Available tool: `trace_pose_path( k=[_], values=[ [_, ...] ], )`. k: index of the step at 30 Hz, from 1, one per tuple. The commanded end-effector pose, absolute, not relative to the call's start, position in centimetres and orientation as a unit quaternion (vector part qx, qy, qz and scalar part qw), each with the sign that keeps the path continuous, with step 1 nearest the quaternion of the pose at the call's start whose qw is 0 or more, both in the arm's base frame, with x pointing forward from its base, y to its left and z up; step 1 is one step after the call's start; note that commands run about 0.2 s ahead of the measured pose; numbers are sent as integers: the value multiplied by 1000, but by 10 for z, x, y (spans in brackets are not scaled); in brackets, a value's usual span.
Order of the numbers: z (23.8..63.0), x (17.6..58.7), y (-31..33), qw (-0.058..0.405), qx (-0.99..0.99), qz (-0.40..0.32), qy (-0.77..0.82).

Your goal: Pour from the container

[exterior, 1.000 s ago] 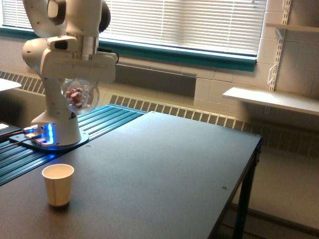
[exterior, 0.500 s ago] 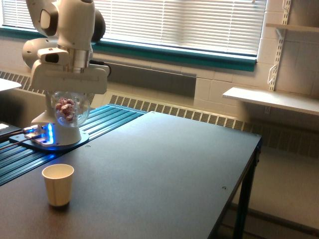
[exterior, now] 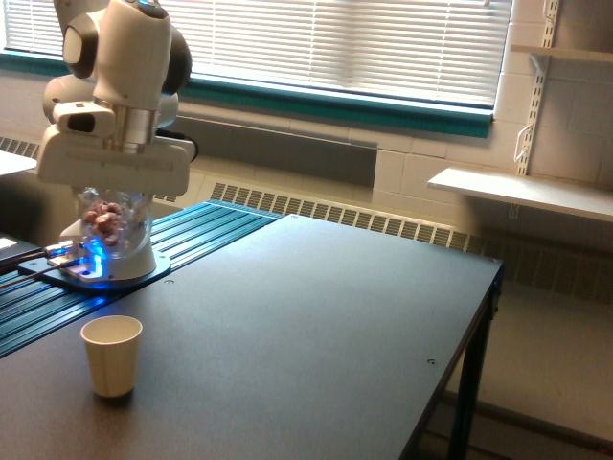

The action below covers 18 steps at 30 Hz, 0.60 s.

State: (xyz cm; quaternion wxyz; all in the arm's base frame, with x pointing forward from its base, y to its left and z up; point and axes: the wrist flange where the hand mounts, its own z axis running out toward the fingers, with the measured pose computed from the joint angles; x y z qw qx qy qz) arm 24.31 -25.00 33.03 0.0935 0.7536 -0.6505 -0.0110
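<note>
A white Franka robot arm [exterior: 120, 67] suspends its hand [exterior: 112, 196] by the edge of a dark tabletop [exterior: 316, 326] on the exterior view's left, the fingers pinching a clear transparent plastic cup [exterior: 110, 228] loaded with small reddish-brown pieces [exterior: 102, 218]. The cup hangs in the air directly beneath the broad white body of the hand, clear of the surface, in front of the arm's white base [exterior: 107, 259], where a blue light glows. Whether the cup is upright or tipped cannot be told from this view. Below and nearer the camera, a beige paper cup [exterior: 112, 356] stands upright with its mouth open, close to the tabletop's front edge on the exterior view's left, apart from the hand. Closed window blinds [exterior: 354, 43] and a long radiator grille [exterior: 335, 216] run along the wall behind.
</note>
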Motion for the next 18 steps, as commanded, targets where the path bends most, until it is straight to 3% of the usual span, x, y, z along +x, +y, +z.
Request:
trace_pose_path(
  k=[1, 18],
  values=[
    [325, 244, -265, 110, 742, -12, -662],
    [292, 255, -295, 108, 723, -77, -678]
  ],
)
